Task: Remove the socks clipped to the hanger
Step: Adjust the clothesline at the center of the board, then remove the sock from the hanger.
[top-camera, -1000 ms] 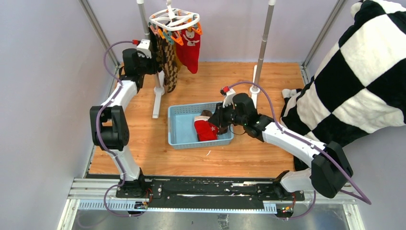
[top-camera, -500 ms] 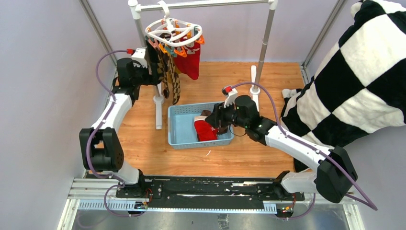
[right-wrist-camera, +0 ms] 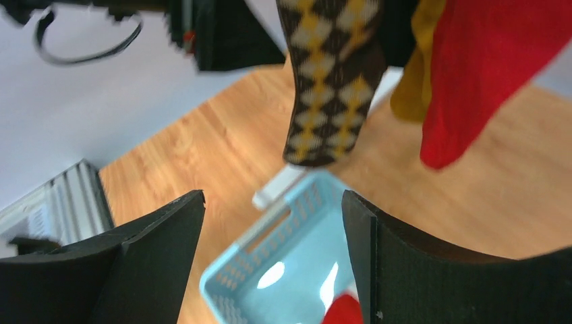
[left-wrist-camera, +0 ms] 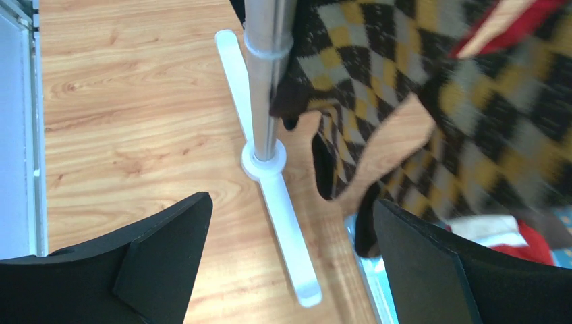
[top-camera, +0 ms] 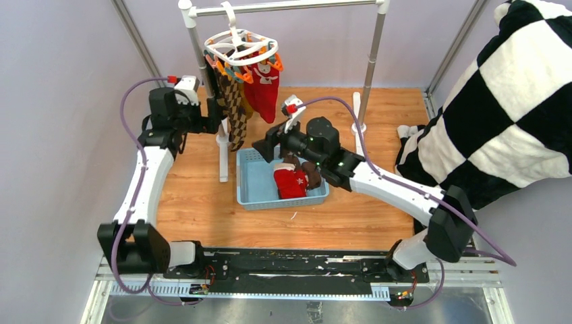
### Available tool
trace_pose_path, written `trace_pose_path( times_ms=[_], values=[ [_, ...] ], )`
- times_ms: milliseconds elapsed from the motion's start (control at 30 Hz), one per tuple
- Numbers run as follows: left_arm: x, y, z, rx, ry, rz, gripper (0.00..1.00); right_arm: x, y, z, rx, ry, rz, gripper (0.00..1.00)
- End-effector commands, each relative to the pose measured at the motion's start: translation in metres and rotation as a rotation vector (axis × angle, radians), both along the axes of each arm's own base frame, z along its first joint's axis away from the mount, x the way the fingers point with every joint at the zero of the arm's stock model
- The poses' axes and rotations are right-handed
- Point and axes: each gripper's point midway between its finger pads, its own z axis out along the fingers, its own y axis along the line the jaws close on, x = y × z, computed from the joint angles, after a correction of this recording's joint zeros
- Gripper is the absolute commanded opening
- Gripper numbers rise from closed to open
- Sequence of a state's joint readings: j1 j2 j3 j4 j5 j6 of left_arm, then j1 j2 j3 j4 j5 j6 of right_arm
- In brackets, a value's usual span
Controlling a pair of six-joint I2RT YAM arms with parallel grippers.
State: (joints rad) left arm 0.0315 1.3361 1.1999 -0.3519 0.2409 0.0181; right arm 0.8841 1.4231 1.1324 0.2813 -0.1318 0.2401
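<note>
Hanger (top-camera: pixel 241 46): hooked on the rail of the stand (top-camera: pixel 222 145), near the rail's left end, above the far left part of the bench (top-camera: pixel 202 209).

Socks still clipped: an argyle sock (top-camera: pixel 235 108) hangs lowest, against the stand's left post. A red sock (top-camera: pixel 264 91) hangs to its right. In the right wrist view a mustard sock (right-wrist-camera: pixel 415 88) shows between the argyle sock (right-wrist-camera: pixel 327 81) and the red sock (right-wrist-camera: pixel 485 74).

Socks off the hanger: a red-and-white sock (top-camera: pixel 291 182) and a brown sock (top-camera: pixel 311 177) lie touching in the right half of the basket (top-camera: pixel 251 192), which sits mid-bench.

Left end effector (top-camera: pixel 214 115): raised at the far left of the bench, just left of the post and beside the argyle sock. In its own view the left end effector (left-wrist-camera: pixel 291 206) is released, jaws wide apart with nothing between them. The post base and the argyle sock (left-wrist-camera: pixel 432 101) lie beyond the fingers.

Right end effector (top-camera: pixel 264 145): over the basket's far left corner, below the hanging socks. In its own view the right end effector (right-wrist-camera: pixel 273 202) is released, jaws apart and gripping nothing, with the basket (right-wrist-camera: pixel 270 270) beneath.

Blanket (top-camera: pixel 499 101): at the right edge of the bench.
</note>
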Motion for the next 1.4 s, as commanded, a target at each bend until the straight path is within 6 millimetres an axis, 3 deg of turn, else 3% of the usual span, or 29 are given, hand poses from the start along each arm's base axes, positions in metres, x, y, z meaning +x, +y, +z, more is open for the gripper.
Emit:
trace_pose_path(
  times_ms=[0, 167, 300, 367, 567, 633, 700, 800, 900, 1167, 1367],
  values=[
    [-0.052, -0.01, 0.008, -0.057, 0.074, -0.064, 1.0, 0.024, 0.031, 0.047, 0.084, -0.251, -0.046, 0.81],
    [-0.094, -0.023, 0.023, -0.099, 0.096, -0.136, 1.0, 0.07, 0.057, 0.053, 0.08, -0.341, -0.174, 0.81],
    [-0.111, -0.024, 0.04, -0.135, 0.079, -0.151, 1.0, 0.087, 0.083, 0.055, 0.089, -0.403, -0.174, 0.81],
    [-0.113, -0.017, 0.048, -0.136, 0.068, -0.128, 1.0, 0.1, 0.092, 0.049, 0.057, -0.424, -0.219, 0.81],
    [-0.105, 0.009, 0.06, -0.185, 0.065, -0.053, 1.0, 0.145, 0.088, 0.04, -0.017, -0.466, -0.466, 0.77],
    [-0.104, 0.012, 0.057, -0.186, 0.083, -0.044, 1.0, 0.152, 0.09, 0.038, -0.039, -0.481, -0.488, 0.71],
    [-0.104, 0.013, 0.054, -0.189, 0.091, -0.049, 1.0, 0.152, 0.091, 0.039, -0.042, -0.488, -0.483, 0.55],
    [-0.105, 0.01, 0.053, -0.194, 0.087, -0.086, 1.0, 0.138, 0.092, 0.05, -0.006, -0.491, -0.41, 0.25],
    [-0.106, 0.0, 0.055, -0.226, 0.088, -0.139, 0.99, 0.109, 0.09, 0.073, 0.089, -0.461, -0.296, 0.07],
    [-0.128, -0.043, 0.074, -0.373, 0.055, -0.397, 0.95, 0.003, 0.1, 0.103, 0.285, -0.314, 0.201, 0.01],
    [-0.151, -0.066, 0.091, -0.411, -0.015, -0.589, 0.95, -0.047, 0.089, 0.115, 0.439, -0.137, 0.411, 0.03]
  ],
)
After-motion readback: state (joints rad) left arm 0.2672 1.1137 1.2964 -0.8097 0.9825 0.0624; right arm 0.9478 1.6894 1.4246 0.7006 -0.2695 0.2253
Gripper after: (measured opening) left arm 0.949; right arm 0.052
